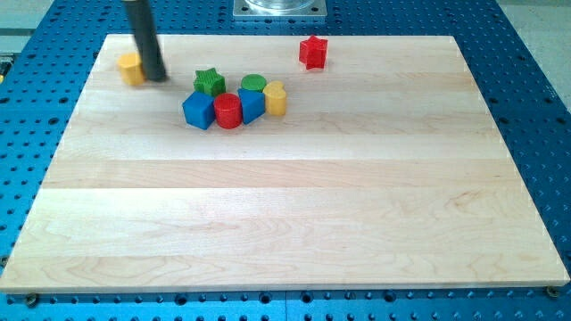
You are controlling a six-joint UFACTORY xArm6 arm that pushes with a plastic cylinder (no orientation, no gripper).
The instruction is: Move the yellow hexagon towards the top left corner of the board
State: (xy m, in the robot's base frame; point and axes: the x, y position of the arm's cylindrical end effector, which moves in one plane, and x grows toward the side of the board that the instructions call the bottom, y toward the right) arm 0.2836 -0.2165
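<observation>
The yellow hexagon point(131, 68) sits near the top left corner of the wooden board point(285, 205). My tip point(156, 78) rests on the board just right of the yellow hexagon, close to or touching it. The dark rod rises from there out of the view's top.
A cluster stands right of my tip: a green star point(210, 82), a green cylinder point(253, 85), a yellow heart point(275, 98), two blue blocks point(198, 110) point(252, 104) and a red cylinder point(228, 111). A red star point(313, 52) lies near the top edge.
</observation>
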